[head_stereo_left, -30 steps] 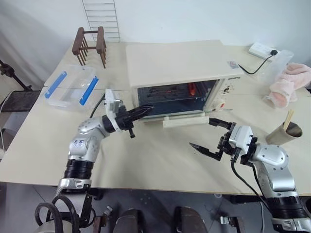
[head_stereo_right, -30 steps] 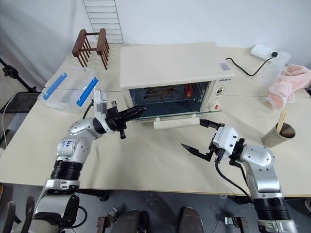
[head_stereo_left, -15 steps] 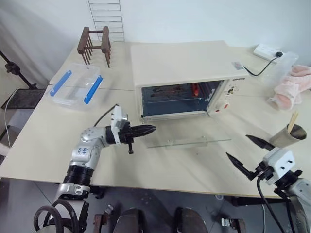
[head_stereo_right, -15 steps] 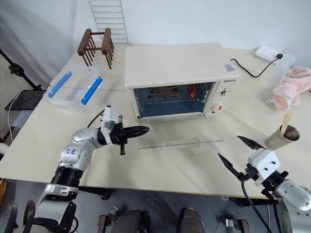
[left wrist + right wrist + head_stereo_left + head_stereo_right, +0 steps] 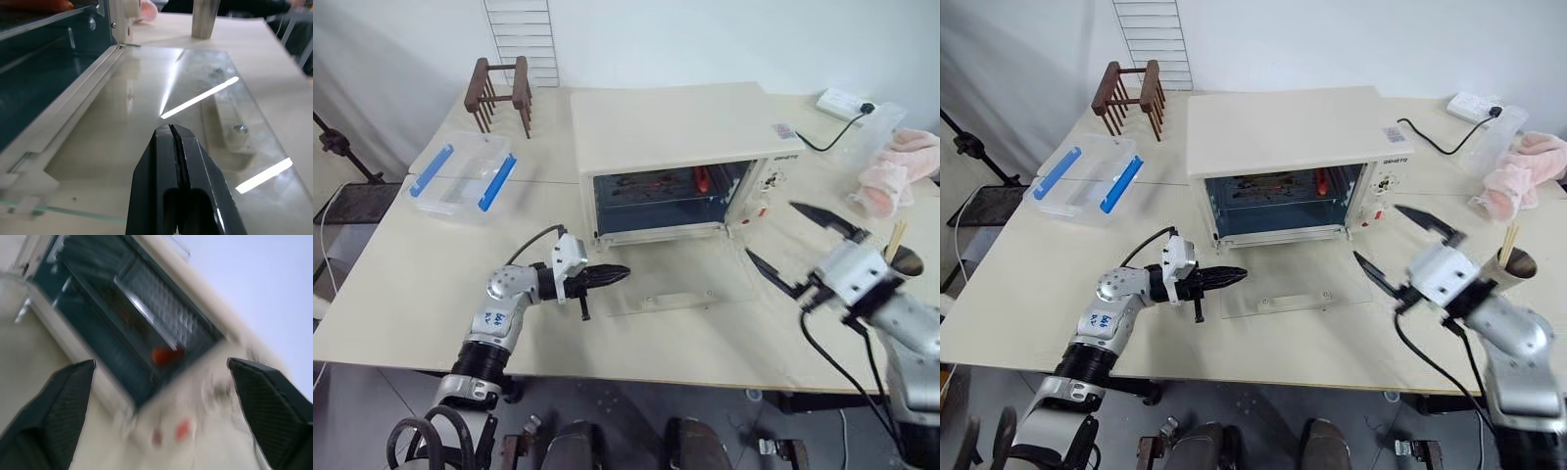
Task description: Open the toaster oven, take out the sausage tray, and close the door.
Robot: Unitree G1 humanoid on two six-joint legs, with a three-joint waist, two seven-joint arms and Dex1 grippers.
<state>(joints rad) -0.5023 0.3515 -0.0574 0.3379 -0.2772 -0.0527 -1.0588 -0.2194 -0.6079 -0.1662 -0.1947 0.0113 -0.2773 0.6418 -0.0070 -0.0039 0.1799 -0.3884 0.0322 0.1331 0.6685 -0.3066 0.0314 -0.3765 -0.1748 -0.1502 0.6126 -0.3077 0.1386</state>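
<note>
The toaster oven (image 5: 680, 157) stands near the middle of the table (image 5: 401, 284), and its door (image 5: 680, 291) is folded fully down, lying flat on the tabletop directly in front of the oven mouth. Inside the cavity, the sausage tray (image 5: 656, 186) sits on its rack with the red sausage (image 5: 701, 178) toward the oven's knob side. The head views show both arms at once: the left gripper (image 5: 612, 275) lies level just off the door's outer corner on the side away from the knobs, its two black fingers pressed together with nothing between them; the right gripper (image 5: 803, 247) hovers in front of the oven's knob panel, its fingers spread wide and empty. The left wrist view adds detail that the head views lack: the closed fingertips (image 5: 171, 134) rest low over the glass pane, the hinge edge and white frame of the oven mouth run alongside, and the handle's mounting screws show through the glass. The right wrist view shows the oven interior framed between its spread fingers (image 5: 63, 391), with the ribbed tray and sausage visible, though blurred. A clear plastic box (image 5: 460, 176) and a wooden rack (image 5: 499, 90) stand well apart from the oven on its left; a cup (image 5: 901, 264) of sticks stands near the right gripper.
</note>
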